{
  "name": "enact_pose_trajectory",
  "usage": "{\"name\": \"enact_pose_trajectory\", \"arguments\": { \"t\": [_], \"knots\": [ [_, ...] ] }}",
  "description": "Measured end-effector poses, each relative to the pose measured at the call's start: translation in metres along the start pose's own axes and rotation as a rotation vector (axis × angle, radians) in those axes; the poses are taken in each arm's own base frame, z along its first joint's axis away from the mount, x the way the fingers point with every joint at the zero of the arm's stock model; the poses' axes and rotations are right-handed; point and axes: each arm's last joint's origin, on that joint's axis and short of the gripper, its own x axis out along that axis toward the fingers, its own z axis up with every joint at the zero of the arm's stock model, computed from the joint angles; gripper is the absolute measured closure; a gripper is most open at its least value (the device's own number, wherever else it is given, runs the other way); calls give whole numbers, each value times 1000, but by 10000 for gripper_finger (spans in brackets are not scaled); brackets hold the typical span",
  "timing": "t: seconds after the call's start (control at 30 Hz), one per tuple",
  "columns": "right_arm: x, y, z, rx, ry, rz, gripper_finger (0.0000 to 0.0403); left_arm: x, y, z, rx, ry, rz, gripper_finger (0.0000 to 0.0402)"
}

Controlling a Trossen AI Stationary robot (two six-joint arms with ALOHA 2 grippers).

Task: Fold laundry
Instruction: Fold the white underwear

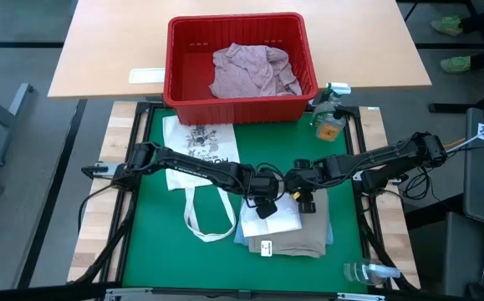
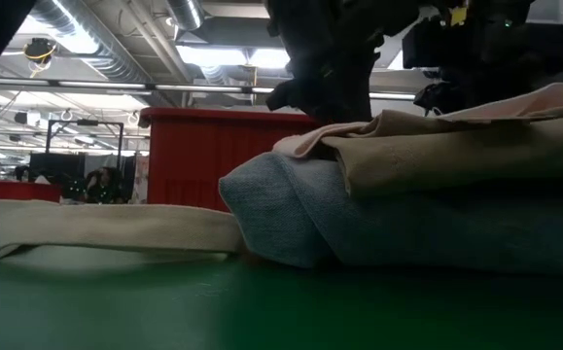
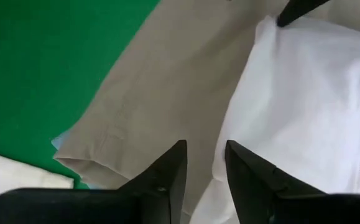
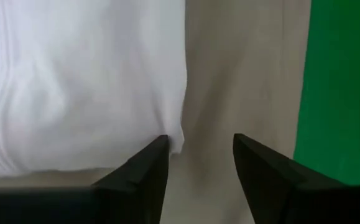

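Note:
A stack of folded laundry lies on the green mat (image 1: 158, 242), near the front middle. A white folded piece (image 1: 268, 219) lies on a tan cloth (image 1: 296, 238), and the tan cloth lies on light blue jeans (image 2: 291, 209). My left gripper (image 1: 265, 206) is open above the white piece's edge (image 3: 229, 124), with tan cloth (image 3: 161, 87) beside it. My right gripper (image 1: 307, 201) is open above the tan cloth (image 4: 242, 74), at the white piece's (image 4: 74, 81) other edge. A pink-mauve shirt (image 1: 250, 71) lies in the red basket (image 1: 183, 84).
A cream tote bag (image 1: 198, 150) lies flat on the mat to the left of the stack, its straps reaching toward the near edge. A spray bottle (image 1: 329, 113) stands at the far right by the basket. Another bottle (image 1: 367, 272) lies at the near right corner.

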Motion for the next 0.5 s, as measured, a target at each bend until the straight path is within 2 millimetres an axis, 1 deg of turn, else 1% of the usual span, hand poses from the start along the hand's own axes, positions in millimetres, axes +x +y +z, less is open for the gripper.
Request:
{"name": "enact_pose_trajectory", "arguments": {
  "t": [0.23, 0.5],
  "knots": [
    [0, 0, -4, -2, 39, -4, 221, 2, 6, 4, -18, 29, -35, 312],
    [0, -1, -8, -5, 83, -10, 221, 3, 11, 7, -32, 93, -123, 327]
  ]
}}
